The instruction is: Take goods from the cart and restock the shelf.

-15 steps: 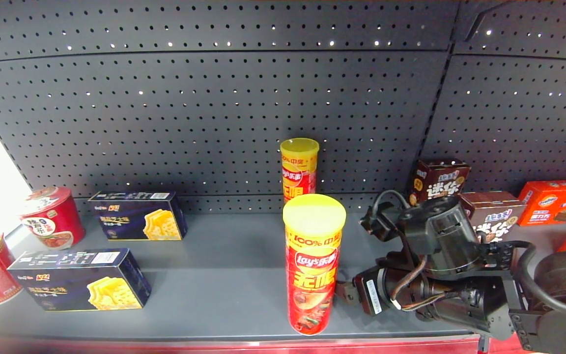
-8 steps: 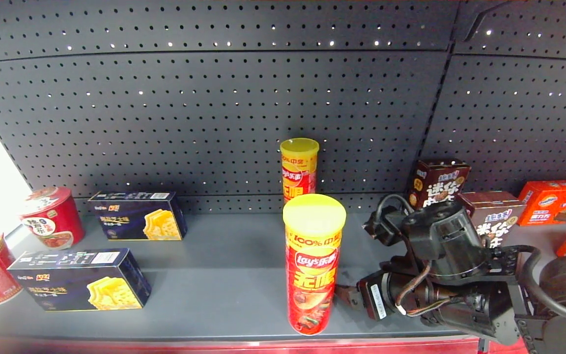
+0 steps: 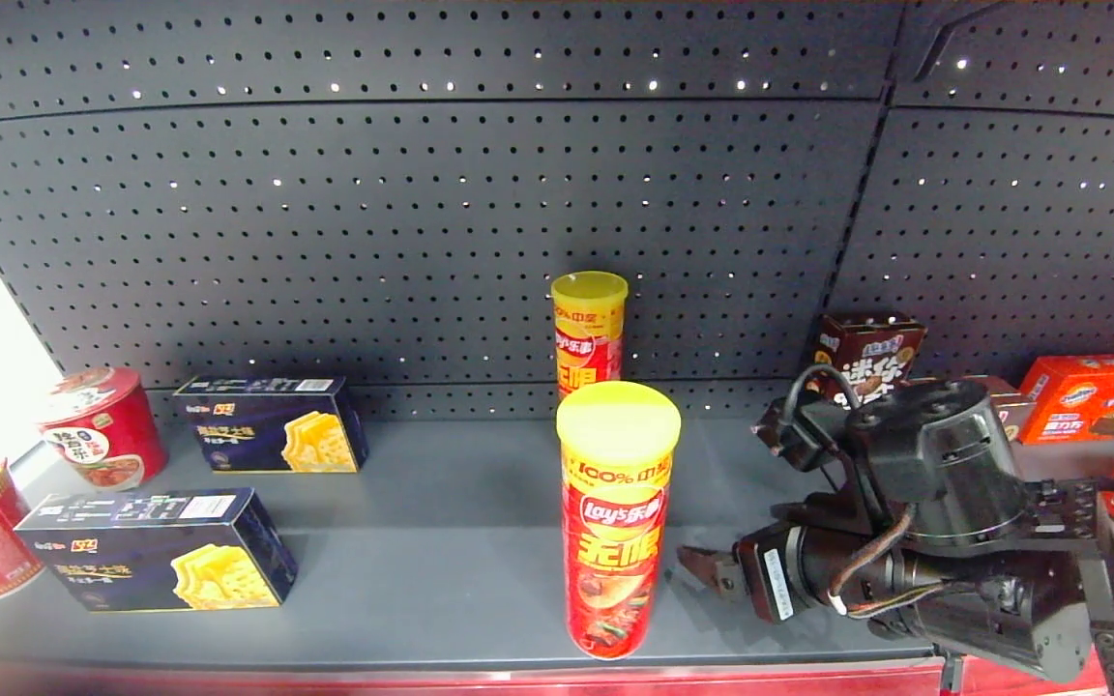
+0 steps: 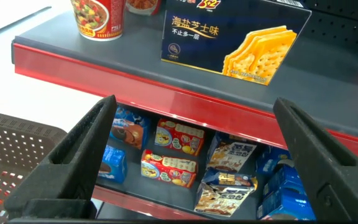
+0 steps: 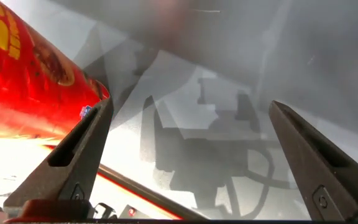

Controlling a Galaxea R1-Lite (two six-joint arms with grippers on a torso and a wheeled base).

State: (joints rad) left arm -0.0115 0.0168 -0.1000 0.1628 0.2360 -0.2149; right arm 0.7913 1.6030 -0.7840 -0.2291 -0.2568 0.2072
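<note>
Right pincer (image 3: 700, 568) wide open, empty, over shelf (image 3: 441, 541). 2 chip cans: front can (image 3: 618, 512) just to pincer's left, 2nd can (image 3: 589, 329) behind it. Farther left: 2 cracker boxes (image 3: 156, 548), 2 noodle cups (image 3: 98, 425). Left pincer (image 4: 194, 106) wide open, empty.

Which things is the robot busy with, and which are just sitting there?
Busy with: front chip can, standing upright on the shelf; right claw, open beside it.

Just sitting: back chip can; blue cracker boxes; red noodle cups; brown boxes; orange boxes.
</note>
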